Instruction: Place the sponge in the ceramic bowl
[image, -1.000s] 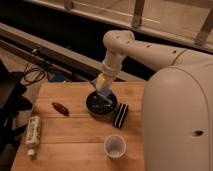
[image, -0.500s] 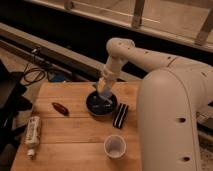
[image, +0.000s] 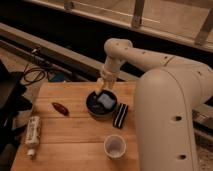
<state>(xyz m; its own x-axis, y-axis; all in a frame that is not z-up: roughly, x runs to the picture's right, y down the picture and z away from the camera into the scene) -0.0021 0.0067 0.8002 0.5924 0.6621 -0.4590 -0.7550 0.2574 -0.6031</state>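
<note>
The dark ceramic bowl (image: 95, 109) stands near the back middle of the wooden table (image: 75, 135). A pale bluish sponge (image: 106, 101) lies inside it, toward its right side. My gripper (image: 103, 87) hangs from the white arm just above the bowl's rear rim, a little up and left of the sponge. The arm's big white body fills the right side of the view and hides the table's right edge.
A black rectangular item (image: 120, 115) lies right beside the bowl. A white cup (image: 114, 146) stands in front, a reddish-brown object (image: 60, 108) lies to the left, and a white bottle (image: 32, 131) rests near the left edge. Cables (image: 32, 75) sit beyond the back-left corner.
The sponge, seen at the gripper's tip a second ago, now lies down in the bowl. The gripper is now just above the bowl's rear rim.
</note>
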